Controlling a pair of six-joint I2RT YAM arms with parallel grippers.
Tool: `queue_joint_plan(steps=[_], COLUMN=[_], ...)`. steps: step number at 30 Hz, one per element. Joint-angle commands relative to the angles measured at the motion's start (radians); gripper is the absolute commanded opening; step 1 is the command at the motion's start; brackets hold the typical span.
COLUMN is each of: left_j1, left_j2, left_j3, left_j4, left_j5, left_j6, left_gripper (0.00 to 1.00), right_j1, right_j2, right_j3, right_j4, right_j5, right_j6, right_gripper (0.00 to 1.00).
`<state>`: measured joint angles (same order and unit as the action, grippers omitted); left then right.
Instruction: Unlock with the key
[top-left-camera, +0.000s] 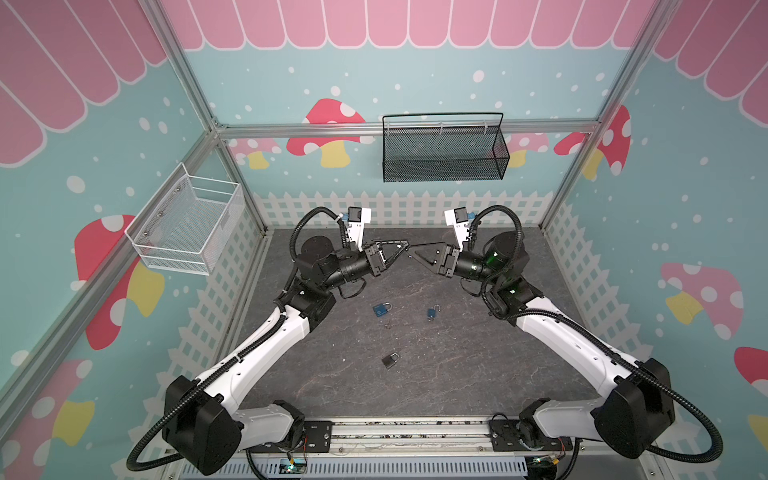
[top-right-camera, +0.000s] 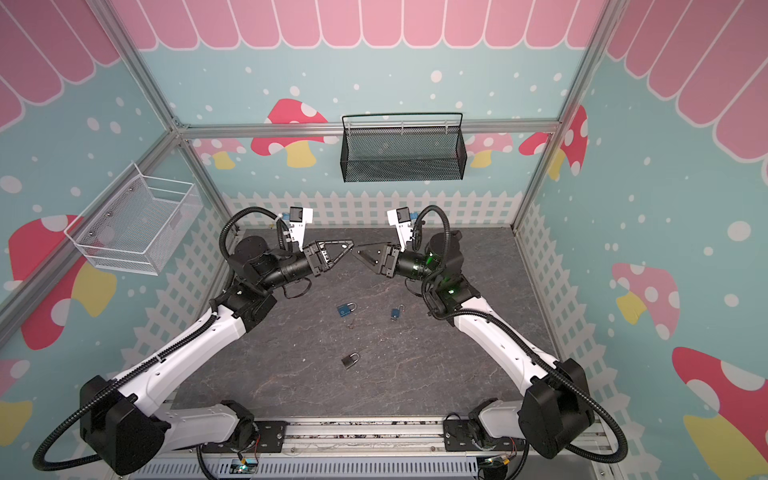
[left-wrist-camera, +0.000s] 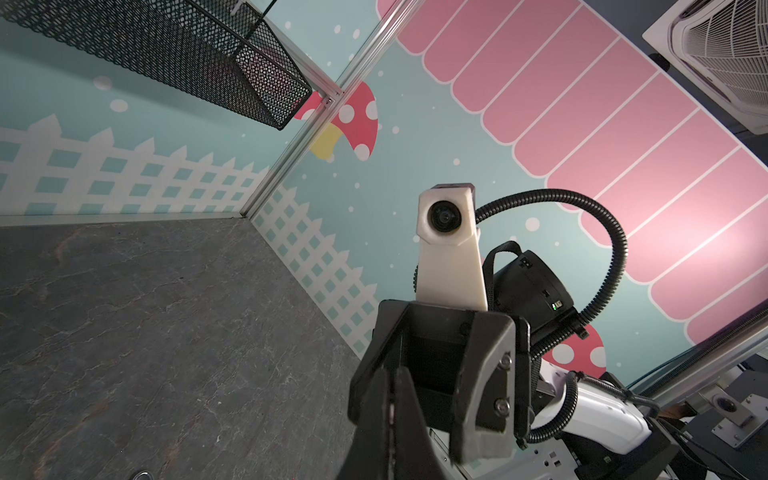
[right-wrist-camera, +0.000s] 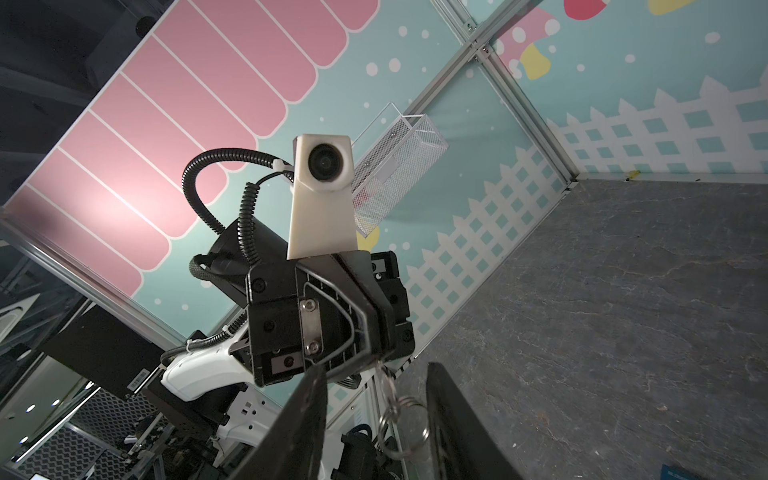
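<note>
Step judged: mid-air key hand-over. The key (right-wrist-camera: 380, 368) is pinched in the clenched left gripper (top-left-camera: 401, 248), its ring (right-wrist-camera: 395, 411) dangling between the parted, empty jaws of the right gripper (top-left-camera: 414, 252). The blue padlock (top-left-camera: 381, 309) lies untouched on the surface (top-left-camera: 457, 374). Next, right closure squarely on the key is required.

Pale blue walls (top-left-camera: 415, 83) with painted mushrooms are surrounding the dark grey floor (top-left-camera: 436, 386). A black mesh basket (top-left-camera: 442, 162) is hanging on the far wall, a white basket (top-left-camera: 178, 232) on the left.
</note>
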<state>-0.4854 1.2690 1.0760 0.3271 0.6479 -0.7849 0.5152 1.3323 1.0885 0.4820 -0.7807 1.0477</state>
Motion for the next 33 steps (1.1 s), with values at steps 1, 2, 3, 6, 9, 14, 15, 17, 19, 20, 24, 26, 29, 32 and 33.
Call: queue_joint_plan(steps=[1, 2, 3, 6, 9, 14, 15, 17, 19, 20, 24, 26, 29, 32, 33], left_j1=[-0.005, -0.007, -0.007, -0.007, -0.008, -0.008, -0.008, -0.007, -0.008, -0.008, -0.007, -0.008, -0.007, -0.007, -0.004], left_j2=[0.004, 0.004, 0.006, 0.006, 0.004, -0.002, -0.002, -0.003, -0.002, -0.001, 0.002, 0.002, 0.002, -0.002, -0.005], left_j3=[0.023, 0.024, 0.025, 0.028, 0.029, 0.031, 0.031, 0.030, 0.032, 0.032, 0.033, 0.032, 0.034, 0.037, 0.041], left_j4=[0.015, 0.016, 0.016, 0.006, 0.003, -0.017, -0.018, -0.016, -0.025, -0.023, -0.020, -0.021, -0.025, -0.047, -0.067], left_j5=[0.012, 0.012, 0.013, 0.010, 0.008, -0.005, -0.006, -0.005, -0.012, -0.012, -0.012, -0.017, -0.019, -0.035, -0.039], left_j6=[0.015, 0.015, 0.016, 0.018, 0.019, 0.030, 0.030, 0.030, 0.033, 0.033, 0.027, 0.029, 0.025, 0.019, 0.021], left_gripper=[0.00, 0.00, 0.00, 0.00, 0.00, 0.00, 0.00, 0.00, 0.00, 0.00, 0.00, 0.00, 0.00, 0.04, 0.15], right_j1=[-0.004, -0.005, -0.005, -0.005, -0.006, -0.010, -0.010, -0.012, -0.011, -0.011, -0.011, -0.012, -0.012, -0.022, -0.028], right_j2=[0.014, 0.014, 0.014, 0.015, 0.014, 0.009, 0.008, 0.008, 0.008, 0.008, 0.007, 0.007, 0.004, -0.004, -0.008], right_j3=[0.001, -0.002, -0.004, -0.007, -0.009, -0.015, -0.016, -0.018, -0.018, -0.018, -0.014, -0.015, -0.013, -0.019, -0.026], right_j4=[0.040, 0.040, 0.040, 0.039, 0.039, 0.035, 0.035, 0.035, 0.035, 0.035, 0.035, 0.035, 0.028, 0.011, 0.009], right_j5=[-0.024, -0.025, -0.026, -0.031, -0.029, -0.026, -0.026, -0.025, -0.028, -0.029, -0.041, -0.042, -0.042, -0.041, -0.044], right_j6=[0.000, -0.004, -0.008, -0.014, -0.016, -0.017, -0.014, -0.012, -0.011, -0.010, -0.014, -0.017, -0.023, -0.025, -0.022], right_gripper=[0.37, 0.35, 0.32, 0.27, 0.21, 0.14, 0.13, 0.12, 0.11, 0.10, 0.08, 0.05, 0.00, 0.00, 0.00])
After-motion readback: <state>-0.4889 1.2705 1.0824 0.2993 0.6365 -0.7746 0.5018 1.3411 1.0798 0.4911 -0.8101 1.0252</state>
